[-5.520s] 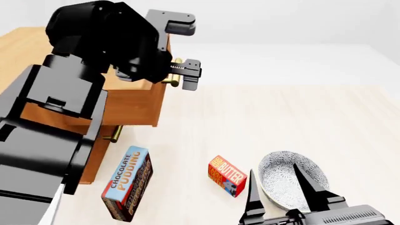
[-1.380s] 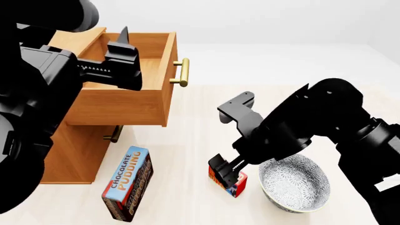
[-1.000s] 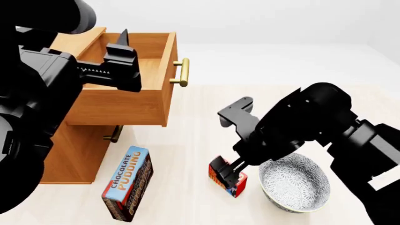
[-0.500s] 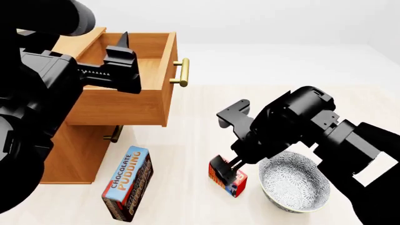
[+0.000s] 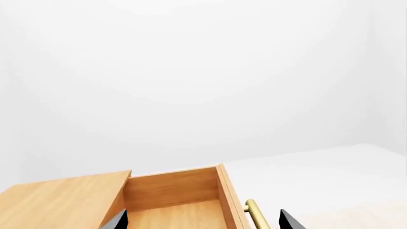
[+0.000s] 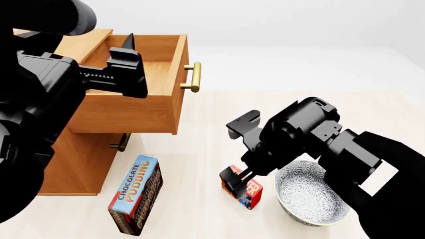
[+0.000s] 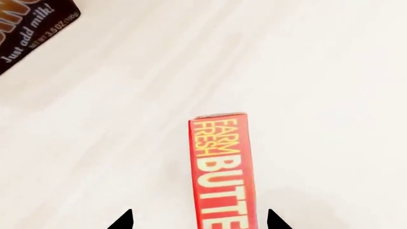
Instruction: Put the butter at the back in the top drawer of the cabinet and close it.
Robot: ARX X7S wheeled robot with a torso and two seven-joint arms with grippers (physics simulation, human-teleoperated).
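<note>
The butter (image 6: 250,193) stands on its edge on the floor, left of the bowl; its red "FARM FRESH BUTTER" face shows in the right wrist view (image 7: 222,171). My right gripper (image 6: 236,181) is open just above it, and in its wrist view (image 7: 198,220) one fingertip stands on each side of the box, apart from it. The top drawer (image 6: 133,109) of the cabinet (image 6: 79,159) is pulled out and empty inside (image 5: 178,210). My left gripper (image 6: 129,55) is open and empty above the drawer (image 5: 201,223).
A "Chocolate Pudding" box (image 6: 136,194) lies in front of the cabinet; its corner shows in the right wrist view (image 7: 32,24). A patterned bowl (image 6: 312,194) sits right of the butter. The drawer's brass handle (image 6: 194,77) juts toward the right arm.
My right arm has shifted slightly left and lower over the butter. The left arm has shifted slightly left; the drawer and the butter have not moved.
</note>
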